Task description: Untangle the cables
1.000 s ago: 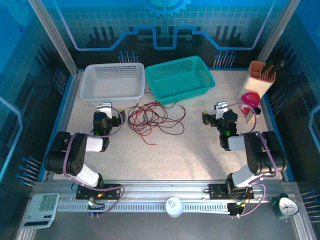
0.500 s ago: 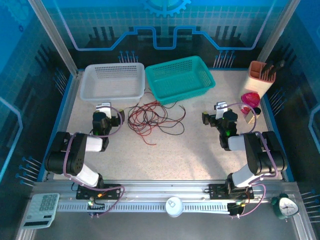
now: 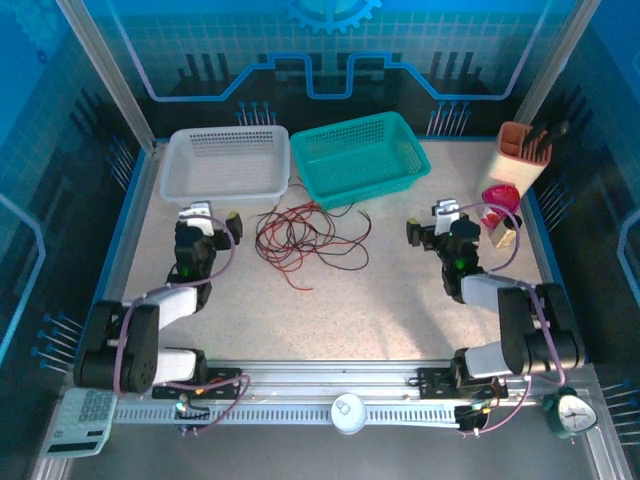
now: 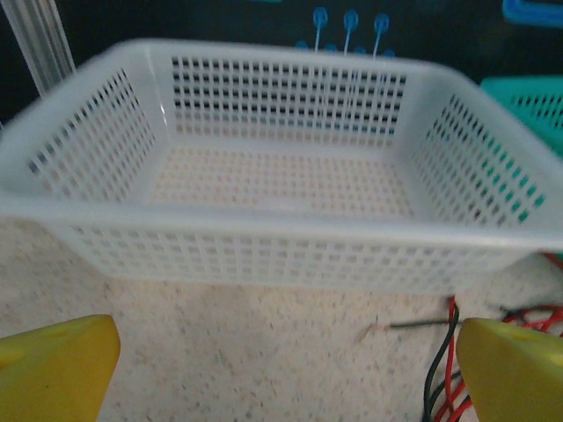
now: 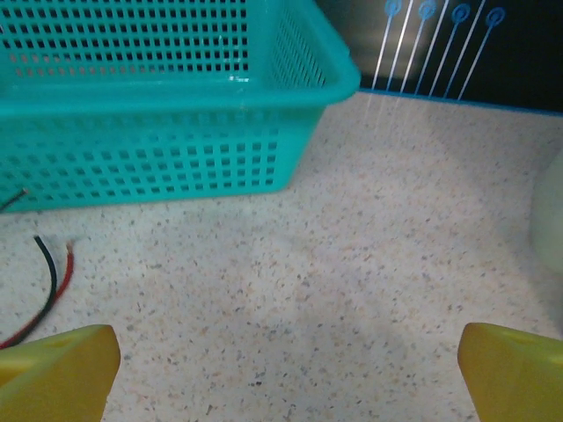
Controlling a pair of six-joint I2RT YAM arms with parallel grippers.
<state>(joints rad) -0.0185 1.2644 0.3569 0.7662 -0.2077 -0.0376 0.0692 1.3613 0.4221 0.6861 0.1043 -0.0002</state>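
Top external: cables (image 3: 305,238), red and black, tangled.

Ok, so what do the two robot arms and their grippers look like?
The left arm and right arm have black joints, white links and pale purple cords looped alongside. The left gripper and right gripper end in yellow fingers.

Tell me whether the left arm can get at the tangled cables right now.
Probably yes. The left claw stands open just left of the cables, which lie on the table with nothing between them. The white basket sits farther back, off that path.
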